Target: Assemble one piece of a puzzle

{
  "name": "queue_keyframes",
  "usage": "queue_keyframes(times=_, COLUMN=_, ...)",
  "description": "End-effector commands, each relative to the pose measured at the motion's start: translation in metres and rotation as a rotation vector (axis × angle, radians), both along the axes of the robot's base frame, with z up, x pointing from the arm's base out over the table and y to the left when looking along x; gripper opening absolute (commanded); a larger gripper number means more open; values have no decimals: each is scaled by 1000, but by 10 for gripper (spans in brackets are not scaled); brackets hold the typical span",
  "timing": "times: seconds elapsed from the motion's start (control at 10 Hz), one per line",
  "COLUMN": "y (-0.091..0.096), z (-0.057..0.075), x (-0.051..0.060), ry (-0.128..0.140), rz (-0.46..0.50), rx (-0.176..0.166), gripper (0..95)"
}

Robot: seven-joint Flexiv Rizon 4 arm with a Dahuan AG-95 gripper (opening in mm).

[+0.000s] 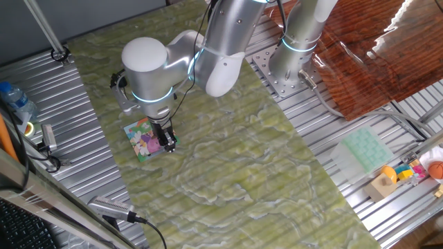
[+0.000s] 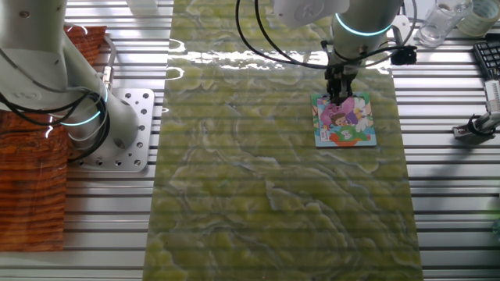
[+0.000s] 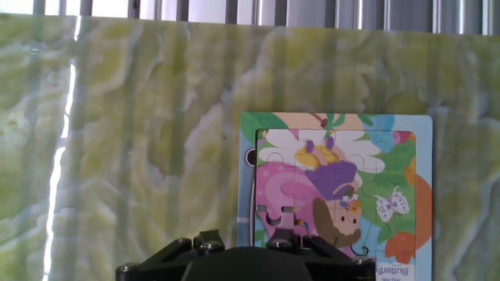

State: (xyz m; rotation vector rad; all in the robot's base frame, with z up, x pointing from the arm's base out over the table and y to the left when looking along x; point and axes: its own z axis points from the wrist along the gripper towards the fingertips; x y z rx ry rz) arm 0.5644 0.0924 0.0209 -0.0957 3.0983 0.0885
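While the arm hangs over the green marbled mat [image 1: 263, 173], I see the gripper [image 1: 168, 143] low over the puzzle [image 1: 143, 138], at that square's 3 o'clock edge in one fixed view. From the other fixed view the gripper [image 2: 338, 95] sits at the 12 o'clock edge of the puzzle [image 2: 344, 119], fingers pointing straight down and reaching the board's top border. The fingertips read as one dark mass in both fixed views, but the hand view shows the two black tips at 6 o'clock, parted.

In the hand view the puzzle [image 3: 341, 191] fills the area from centre toward 4 o'clock, lying flat on the mat [image 3: 133, 140], its pale blue border square to the frame. The cartoon picture looks nearly complete; near its 8 o'clock part the pink pieces look slightly uneven, with small dark gaps along the seams. I cannot pick out the piece as a separate thing in any view, so I cannot say whether it is held or already seated.

Off the mat, at 4 o'clock in one fixed view, a pale green tray [image 1: 367, 149] rests on the slatted table [image 1: 325, 131].
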Motion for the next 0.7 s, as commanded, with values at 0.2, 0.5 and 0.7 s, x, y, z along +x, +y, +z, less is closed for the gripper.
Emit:
queue_keyframes(times=0.2, y=0, z=-1, x=-1, ry=9, rz=-14, rx=0, gripper=380)
queue_keyframes(times=0.5, y=-2, z=-5, x=-9, ry=12, rz=-7, rx=1, gripper=380)
queue_keyframes(times=0.7, y=-2, z=-4, x=-9, ry=9, rz=-6, rx=3, gripper=380)
